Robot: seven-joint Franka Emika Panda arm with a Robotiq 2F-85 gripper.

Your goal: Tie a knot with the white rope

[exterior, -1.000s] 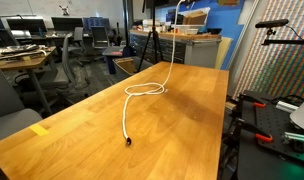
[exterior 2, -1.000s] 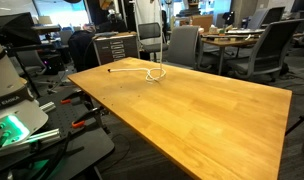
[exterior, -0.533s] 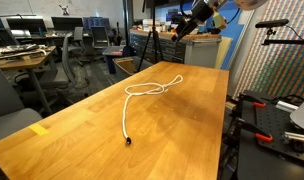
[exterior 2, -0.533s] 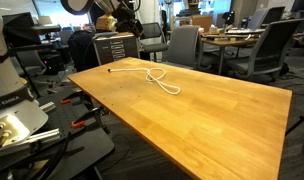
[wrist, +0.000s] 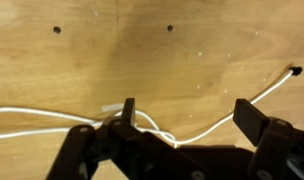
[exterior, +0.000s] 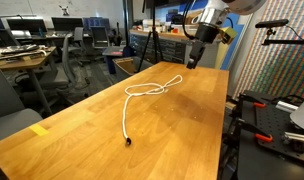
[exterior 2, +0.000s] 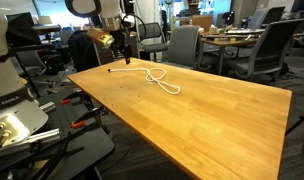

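Since the jaws hang spread wide & empty at upper right, the white rope (exterior: pixel 126 115) lies loose on the surface (exterior: pixel 182 130), mid-frame, w/ a small loop, prob ready for a new grab

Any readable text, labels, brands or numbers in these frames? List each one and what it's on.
Little reads as words in any view.
Dark lettering on the white machine base at the frame edge: EMIKA.
The computer screens in the background: too small to read.
The white rope and the wooden table: no markings visible.
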